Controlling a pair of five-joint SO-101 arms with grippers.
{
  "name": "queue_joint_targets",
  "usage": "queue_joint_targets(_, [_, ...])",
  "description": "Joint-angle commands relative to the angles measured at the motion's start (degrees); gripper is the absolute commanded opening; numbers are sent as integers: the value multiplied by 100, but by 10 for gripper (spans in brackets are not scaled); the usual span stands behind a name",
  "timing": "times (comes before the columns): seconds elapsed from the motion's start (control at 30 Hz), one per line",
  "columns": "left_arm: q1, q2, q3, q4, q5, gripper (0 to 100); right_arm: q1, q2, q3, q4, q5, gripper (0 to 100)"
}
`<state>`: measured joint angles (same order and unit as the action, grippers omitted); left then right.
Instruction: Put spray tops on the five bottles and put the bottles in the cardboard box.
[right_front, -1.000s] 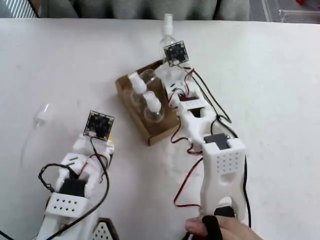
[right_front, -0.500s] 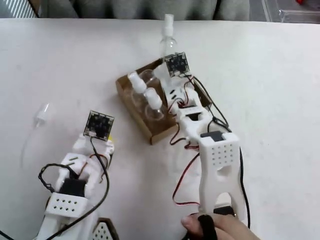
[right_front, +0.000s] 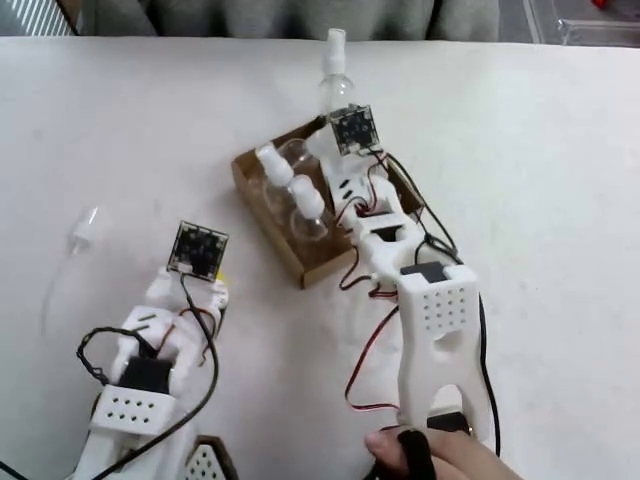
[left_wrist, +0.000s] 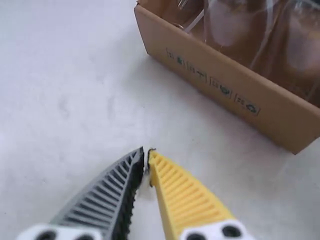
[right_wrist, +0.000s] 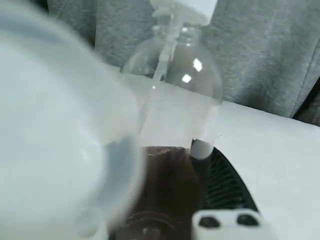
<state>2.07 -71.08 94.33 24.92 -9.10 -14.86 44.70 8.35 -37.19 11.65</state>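
Two capped bottles lie in the cardboard box (right_front: 258, 205): a far bottle (right_front: 290, 158) and a near bottle (right_front: 308, 215). A third, upright bottle (right_front: 335, 85) stands at the far end of the box, its spray top (right_front: 337, 40) already on. Whether its base sits inside the box or just beyond the far wall cannot be made out.

Over the last second the right arm (right_front: 385, 225) has drawn back toward its own base. Its wrist slid from close under the upright bottle's body to a spot above the far end of the box. Most of that retreat came in the first half second, and since then the arm has barely shifted. The upright bottle has kept its place throughout.

Seen from the right wrist, the bottle rises directly ahead of the right pincer (right_wrist: 175, 160). Whether that pincer is open or closed cannot be told.

The left arm has not moved. The left pincer (left_wrist: 146, 152) is closed on nothing, low over the white bench (right_front: 520, 150) and near the box's side wall. A loose spray top (right_front: 85, 228) lies on the bench, well apart from the box.

Judged from the bottle staying put as the arm withdrew, the third bottle has probably just been delivered. That would leave two of the five bottles to go.
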Motion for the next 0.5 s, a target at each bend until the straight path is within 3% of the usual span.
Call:
queue_joint_targets(0.0, [31, -110, -44, -202, -44, 20, 48, -110, -88, -119, -35, 18])
queue_joint_targets(0.2, [31, -110, -44, -202, -44, 20, 40, -101, -88, -119, -44, 19])
queue_joint_targets(0.37, [31, -110, -44, -202, -44, 20, 40, -92, -53, -119, -18, 104])
queue_joint_targets(0.47, [31, -110, -44, -202, -44, 20, 40, -92, -53, -119, -18, 91])
